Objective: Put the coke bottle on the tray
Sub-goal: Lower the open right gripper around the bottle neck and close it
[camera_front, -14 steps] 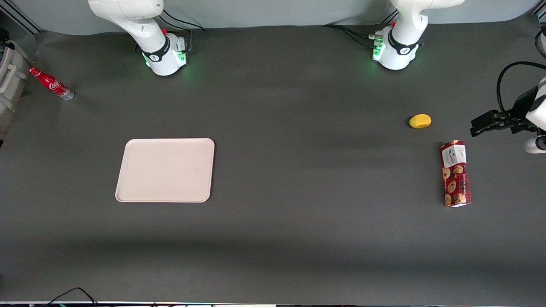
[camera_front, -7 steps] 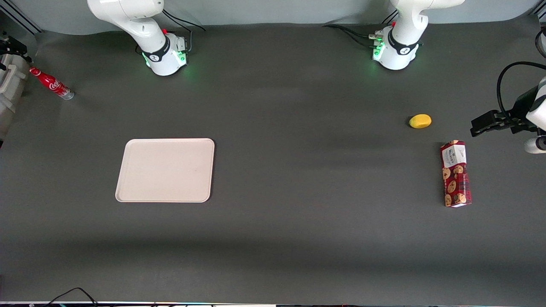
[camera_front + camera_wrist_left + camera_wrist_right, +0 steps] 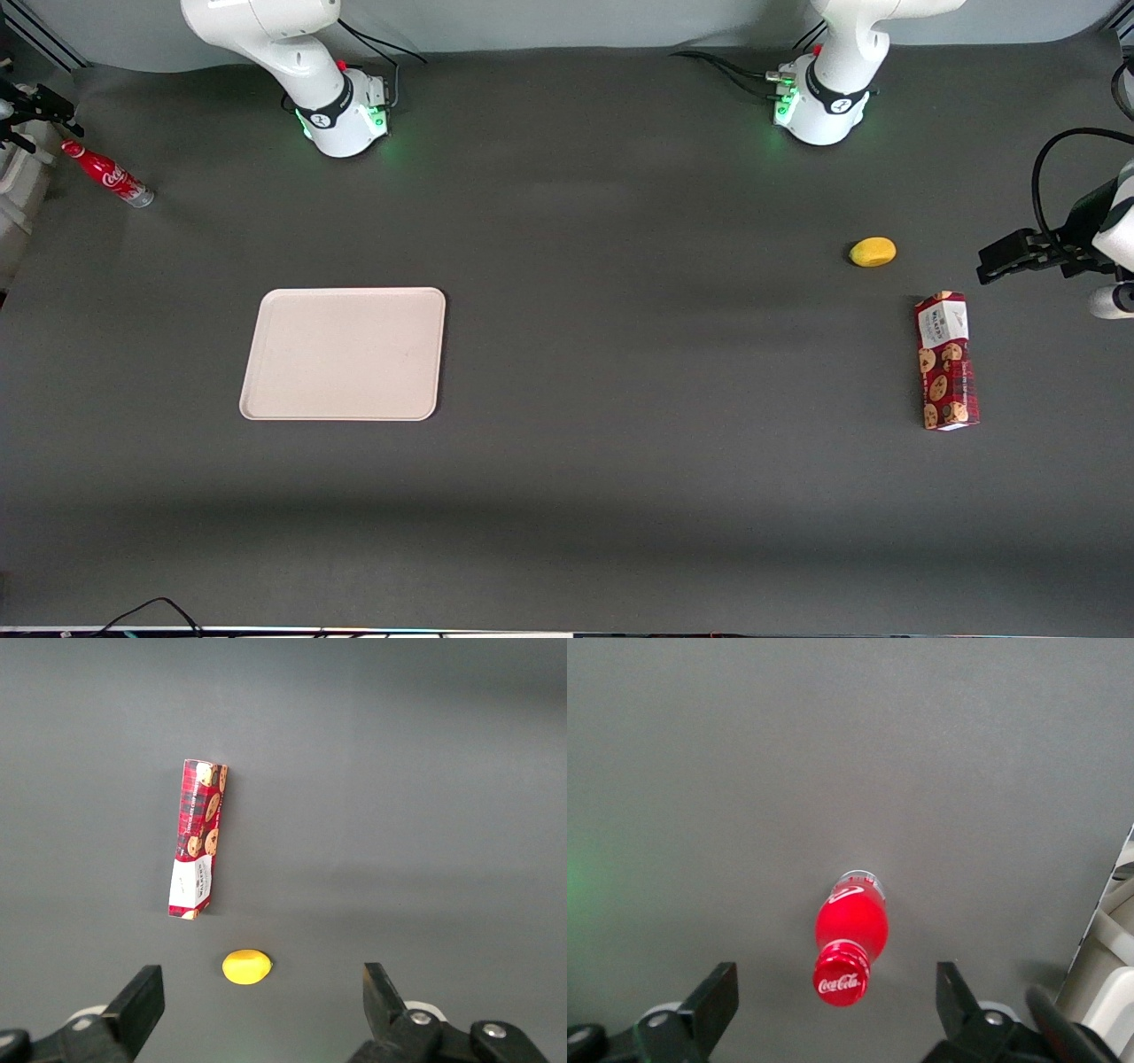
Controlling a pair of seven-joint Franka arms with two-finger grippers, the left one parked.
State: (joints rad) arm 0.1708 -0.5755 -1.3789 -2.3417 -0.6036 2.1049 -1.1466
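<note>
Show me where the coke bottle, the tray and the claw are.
coke bottle (image 3: pixel 852 923): right wrist view, on its red body.
tray (image 3: pixel 344 353): front view, on its bare middle.
claw (image 3: pixel 837 992): right wrist view, midway between its spread fingertips, above the bottle.

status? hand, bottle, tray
Hand open, empty, above the coke bottle. Bottle upright on table at working arm's end, not gripped. Tray bare, nearer the front camera. Nothing between them.
</note>
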